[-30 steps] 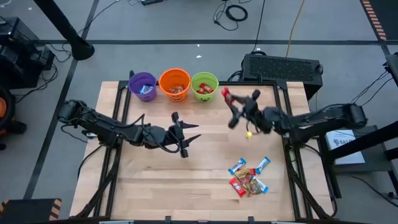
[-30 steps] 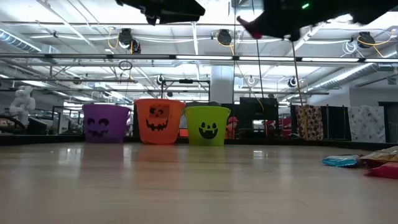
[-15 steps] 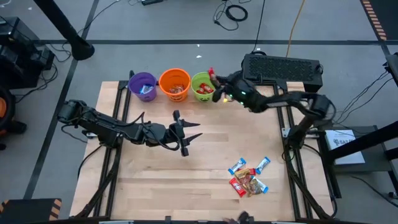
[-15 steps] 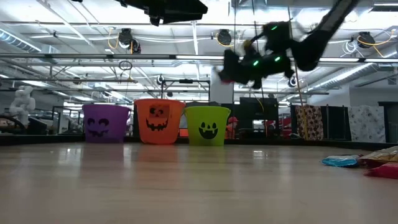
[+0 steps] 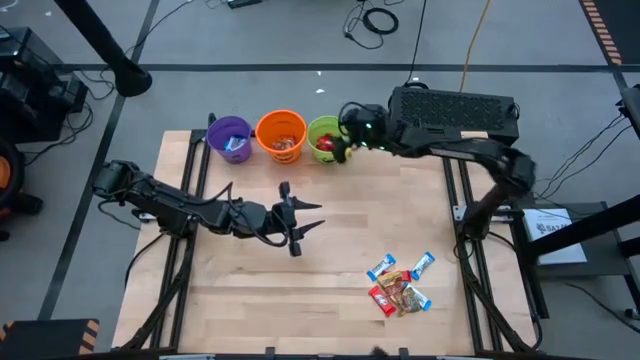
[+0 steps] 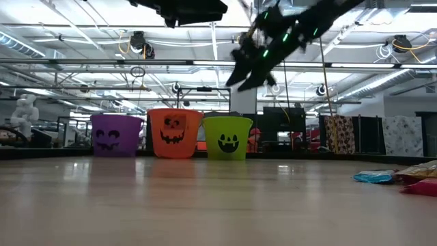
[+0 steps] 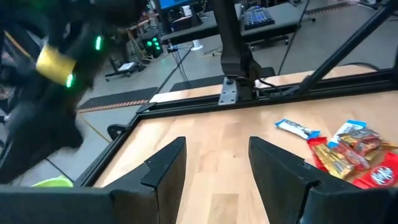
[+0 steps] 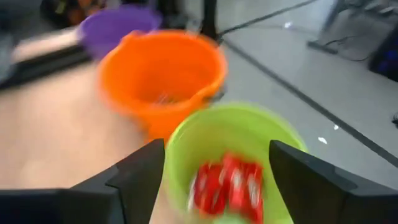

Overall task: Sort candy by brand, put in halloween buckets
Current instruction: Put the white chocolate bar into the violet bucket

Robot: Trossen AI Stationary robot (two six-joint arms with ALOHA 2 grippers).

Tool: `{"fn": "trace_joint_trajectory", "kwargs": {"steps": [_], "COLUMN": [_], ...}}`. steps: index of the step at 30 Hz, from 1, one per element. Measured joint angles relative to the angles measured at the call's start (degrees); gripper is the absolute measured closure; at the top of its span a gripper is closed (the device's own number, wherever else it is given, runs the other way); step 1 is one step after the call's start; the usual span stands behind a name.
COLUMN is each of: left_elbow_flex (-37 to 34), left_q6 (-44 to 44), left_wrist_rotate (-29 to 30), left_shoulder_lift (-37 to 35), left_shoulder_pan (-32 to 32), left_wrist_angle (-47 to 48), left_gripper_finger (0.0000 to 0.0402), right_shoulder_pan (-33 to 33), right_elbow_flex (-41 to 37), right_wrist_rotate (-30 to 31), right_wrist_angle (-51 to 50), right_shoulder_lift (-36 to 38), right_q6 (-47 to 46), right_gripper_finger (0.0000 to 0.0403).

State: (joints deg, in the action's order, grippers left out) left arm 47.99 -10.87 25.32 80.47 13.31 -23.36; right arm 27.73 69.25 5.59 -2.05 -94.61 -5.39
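Three halloween buckets stand in a row at the table's far edge: purple (image 5: 230,138), orange (image 5: 281,135) and lime green (image 5: 318,125). My right gripper (image 5: 342,140) hovers open above the green bucket (image 8: 249,134). Red candy (image 8: 227,186) lies inside that bucket, below and between the fingers. Blue candy shows in the purple bucket and brownish candy in the orange one. A pile of loose candy (image 5: 400,285) lies near the table's front right. My left gripper (image 5: 318,212) hangs open above mid-table, its fingers pointing toward the right edge, with nothing between them (image 7: 214,168).
A black box (image 5: 455,110) sits just beyond the table's far right corner, behind my right arm. Bare wood stretches between the buckets and the candy pile (image 7: 348,155). In the low view the buckets (image 6: 227,138) stand far back, with the pile (image 6: 403,178) at the right.
My right gripper has swung from above the table's right middle toward the far edge and leftward, ending over the green bucket. The red candy it carried now shows inside that bucket. My left arm has kept still.
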Motion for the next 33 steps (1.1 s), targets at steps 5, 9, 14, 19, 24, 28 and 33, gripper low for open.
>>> {"fn": "trace_joint_trajectory", "kwargs": {"steps": [5, 9, 14, 19, 24, 28, 33], "left_elbow_flex": [0.0, 0.0, 0.0, 0.0, 0.0, 0.0, 0.0], "left_q6": [1.4, 2.7, 3.1, 3.1, 3.1, 3.2, 4.0], "left_wrist_rotate": [0.0, 0.0, 0.0, 0.0, 0.1, 0.1, 0.1], "left_shoulder_lift": [0.0, 0.0, 0.0, 0.6, 2.2, 4.1, 6.9], "left_shoulder_pan": [1.5, 2.7, 3.2, 3.2, 3.0, 2.8, 2.8], "left_wrist_angle": [0.0, 0.0, -0.1, -0.5, -1.3, -2.9, -2.9], "left_gripper_finger": [0.0219, 0.0219, 0.0219, 0.0219, 0.0219, 0.0219, 0.0219], "right_shoulder_pan": [-7.7, -17.6, -32.1, -41.8, -44.7, -46.7, -49.5], "right_elbow_flex": [-2.9, -12.4, -30.1, -44.2, -48.0, -48.0, -48.0], "right_wrist_rotate": [0.0, 0.8, 0.2, 0.1, 0.6, 0.7, 1.6], "right_wrist_angle": [-23.1, -30.3, -22.6, -5.6, -6.0, -6.5, -6.5], "right_shoulder_lift": [14.7, 26.3, 36.6, 39.1, 36.8, 33.6, 28.6], "right_q6": [0.0, -9.0, -18.0, -19.4, -25.4, -28.2, -32.6], "right_gripper_finger": [0.0119, 0.0128, 0.0139, 0.0147, 0.0158, 0.0174, 0.0200]}}
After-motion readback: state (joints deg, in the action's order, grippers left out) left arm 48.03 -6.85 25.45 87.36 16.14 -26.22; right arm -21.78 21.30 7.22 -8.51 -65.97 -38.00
